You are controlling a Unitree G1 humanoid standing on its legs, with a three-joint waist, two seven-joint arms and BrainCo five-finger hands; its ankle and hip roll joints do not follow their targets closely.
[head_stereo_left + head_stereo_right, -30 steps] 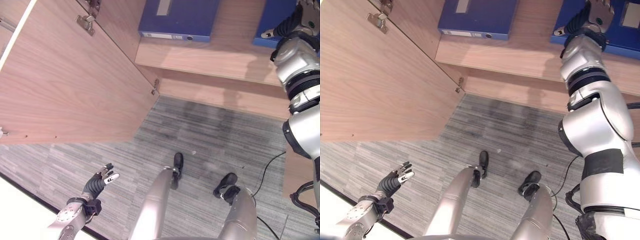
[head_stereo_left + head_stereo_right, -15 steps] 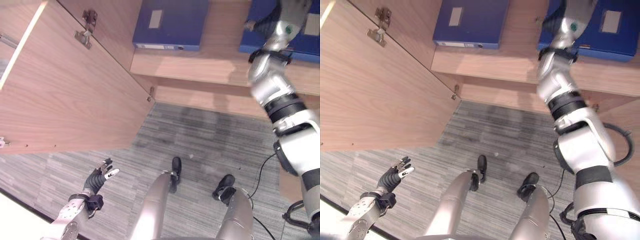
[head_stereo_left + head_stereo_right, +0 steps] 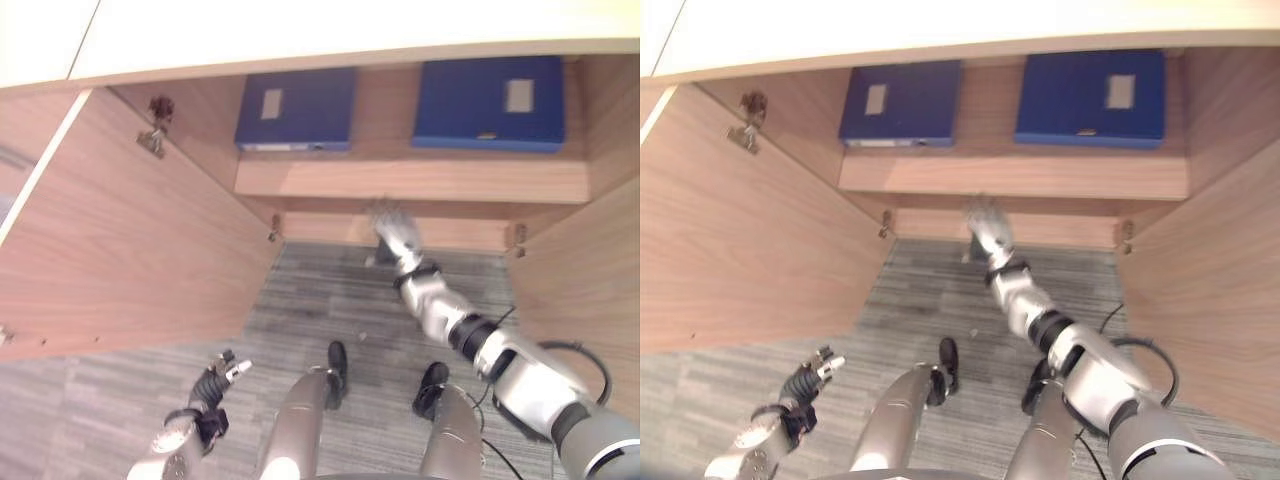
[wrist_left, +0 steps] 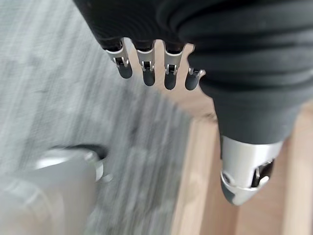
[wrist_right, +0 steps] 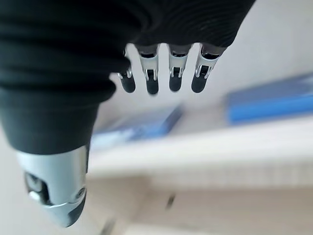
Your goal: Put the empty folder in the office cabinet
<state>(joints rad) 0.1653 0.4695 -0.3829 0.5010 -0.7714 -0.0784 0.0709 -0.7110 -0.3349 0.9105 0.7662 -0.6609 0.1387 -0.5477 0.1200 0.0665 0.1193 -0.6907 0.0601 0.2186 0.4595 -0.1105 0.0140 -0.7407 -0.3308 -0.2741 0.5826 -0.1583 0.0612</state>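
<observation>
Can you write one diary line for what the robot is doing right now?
two flat blue folders on wooden cabinet shelf | right hand open, empty, below shelf | left hand open, low over grey carpet | cabinet doors open

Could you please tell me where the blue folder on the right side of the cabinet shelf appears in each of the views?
Left eye view: right-hand blue folder, upper right, flat on the cabinet shelf.
Right eye view: upper right of centre, on the same shelf.
Left wrist view: not in it.
Right wrist view: probably the blurred blue strip past the right hand.
Shared landmark: the other blue folder beside it.
</observation>
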